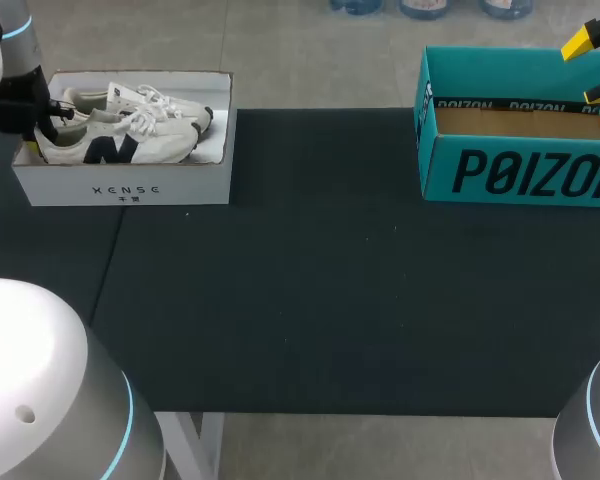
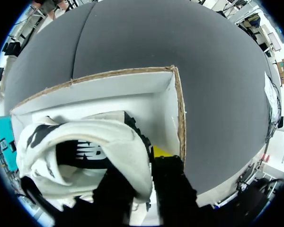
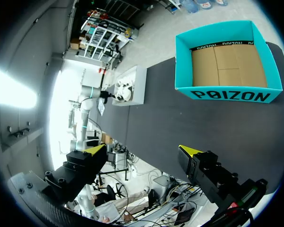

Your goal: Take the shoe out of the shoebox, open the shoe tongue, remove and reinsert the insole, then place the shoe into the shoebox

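A white sneaker (image 1: 110, 148) with a dark side logo lies in the white shoebox (image 1: 130, 188) at the table's far left, with a second white sneaker (image 1: 160, 103) behind it. My left gripper (image 1: 35, 130) is down at the box's left end, at the front sneaker's heel. In the left wrist view the heel collar of that sneaker (image 2: 85, 142) sits pinched in my left gripper (image 2: 144, 165), one finger inside the shoe and one outside by the box wall (image 2: 146, 94). My right gripper (image 1: 592, 65) hangs open and empty above the teal box (image 1: 520, 170).
The teal box (image 3: 227, 94) stands open at the far right, showing only a brown cardboard floor. Dark table cloth (image 1: 320, 280) spreads between the two boxes and toward the front edge.
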Motion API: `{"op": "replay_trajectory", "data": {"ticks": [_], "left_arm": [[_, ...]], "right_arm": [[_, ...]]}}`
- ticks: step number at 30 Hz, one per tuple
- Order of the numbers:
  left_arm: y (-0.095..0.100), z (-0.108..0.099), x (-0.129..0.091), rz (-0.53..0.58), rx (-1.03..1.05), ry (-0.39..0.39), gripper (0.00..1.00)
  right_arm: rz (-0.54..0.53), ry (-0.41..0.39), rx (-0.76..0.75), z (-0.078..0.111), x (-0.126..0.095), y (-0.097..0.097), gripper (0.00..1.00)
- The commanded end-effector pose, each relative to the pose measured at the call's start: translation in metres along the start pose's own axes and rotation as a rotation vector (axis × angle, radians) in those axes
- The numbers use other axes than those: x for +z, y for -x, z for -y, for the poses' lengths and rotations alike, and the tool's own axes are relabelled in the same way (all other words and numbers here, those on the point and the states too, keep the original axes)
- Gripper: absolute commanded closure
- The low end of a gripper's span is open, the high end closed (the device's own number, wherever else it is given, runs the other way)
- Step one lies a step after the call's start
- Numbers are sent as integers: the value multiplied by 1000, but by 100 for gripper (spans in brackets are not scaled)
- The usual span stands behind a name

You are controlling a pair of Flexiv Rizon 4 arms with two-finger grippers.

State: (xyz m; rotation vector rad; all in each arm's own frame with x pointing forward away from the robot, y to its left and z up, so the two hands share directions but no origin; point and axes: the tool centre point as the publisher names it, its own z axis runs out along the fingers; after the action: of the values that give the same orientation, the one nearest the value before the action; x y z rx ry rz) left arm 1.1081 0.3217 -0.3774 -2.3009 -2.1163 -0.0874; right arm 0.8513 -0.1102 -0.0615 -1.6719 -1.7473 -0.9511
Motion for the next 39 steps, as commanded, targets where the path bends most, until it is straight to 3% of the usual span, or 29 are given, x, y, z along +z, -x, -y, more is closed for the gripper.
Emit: {"op": "replay_trajectory", "data": {"ticks": [1,14,24,32,39], "left_arm": [[0,9,-20,7,9,17,100],[16,18,-86,-42,-12,73,100],[67,52,-141,-41,4,139,100],[102,78,-154,-138,36,123,100],[102,78,-154,-138,36,123,100]], "right_arm": [[3,-3,1,-1,0,0,0],[3,-3,1,-1,0,0,0],[3,-3,1,-1,0,0,0],[3,-3,1,-1,0,0,0],[3,-3,1,-1,0,0,0]]}}
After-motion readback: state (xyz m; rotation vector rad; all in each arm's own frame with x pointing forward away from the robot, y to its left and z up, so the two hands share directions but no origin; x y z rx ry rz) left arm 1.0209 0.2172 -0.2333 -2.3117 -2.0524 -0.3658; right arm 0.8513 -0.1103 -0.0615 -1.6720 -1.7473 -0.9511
